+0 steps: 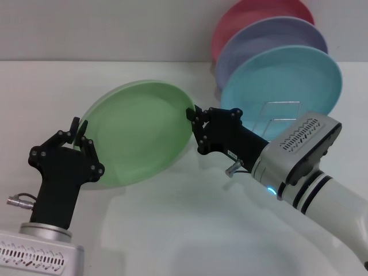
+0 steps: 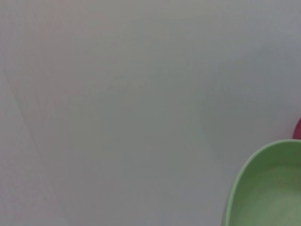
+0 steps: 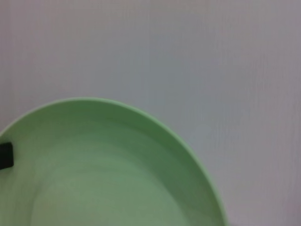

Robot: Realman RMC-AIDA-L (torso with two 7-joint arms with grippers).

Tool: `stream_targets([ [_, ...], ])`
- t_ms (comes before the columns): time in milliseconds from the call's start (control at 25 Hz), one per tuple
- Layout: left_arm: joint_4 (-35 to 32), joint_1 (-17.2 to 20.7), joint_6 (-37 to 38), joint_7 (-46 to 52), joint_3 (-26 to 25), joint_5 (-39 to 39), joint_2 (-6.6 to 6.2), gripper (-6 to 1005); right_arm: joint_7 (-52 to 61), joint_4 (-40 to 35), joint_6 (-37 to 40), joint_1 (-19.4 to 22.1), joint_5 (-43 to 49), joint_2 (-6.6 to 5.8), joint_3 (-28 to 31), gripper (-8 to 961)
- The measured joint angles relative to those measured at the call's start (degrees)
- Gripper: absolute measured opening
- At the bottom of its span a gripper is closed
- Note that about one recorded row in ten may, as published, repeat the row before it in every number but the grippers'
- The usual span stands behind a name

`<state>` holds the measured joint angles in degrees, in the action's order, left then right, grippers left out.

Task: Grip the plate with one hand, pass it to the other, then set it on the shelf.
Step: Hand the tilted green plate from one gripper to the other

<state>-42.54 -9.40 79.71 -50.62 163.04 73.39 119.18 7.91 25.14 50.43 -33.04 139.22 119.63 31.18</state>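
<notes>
The plate (image 1: 138, 133) hangs tilted above the bench (image 1: 172, 230), between the two arms, its far-right rim pinched in the right gripper (image 1: 194, 118), whose fingers (image 1: 190, 113) are closed on that edge. The left gripper (image 1: 79, 131) sits at the plate's opposite rim, fingers (image 1: 73, 127) about the edge; whether they touch it cannot be told. Behind the right arm stands the shelf (image 1: 280, 115), carrying a blue plate (image 1: 282, 80), a lavender plate (image 1: 270, 40) and a pink plate (image 1: 253, 14) upright.
</notes>
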Motion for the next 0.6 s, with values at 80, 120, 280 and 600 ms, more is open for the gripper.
stream_targets([
  [80,0.0,0.0,0.0,0.0,0.0,0.0,0.00,41,0.0,0.0,0.0,0.0,0.0,-0.01,0.0,36],
  [120,0.0,0.0,0.0,0.0,0.0,0.0,0.00,40,0.0,0.0,0.0,0.0,0.0,-0.01,0.0,36],
  [280,0.0,0.0,0.0,0.0,0.0,0.0,0.00,40,0.0,0.0,0.1,0.0,0.0,-0.02,0.0,34],
  [600,0.1,0.0,-0.8,1.2,-0.1,-0.2,-0.02,40,0.0,0.0,0.2,0.1,0.0,-0.02,-0.3,29],
])
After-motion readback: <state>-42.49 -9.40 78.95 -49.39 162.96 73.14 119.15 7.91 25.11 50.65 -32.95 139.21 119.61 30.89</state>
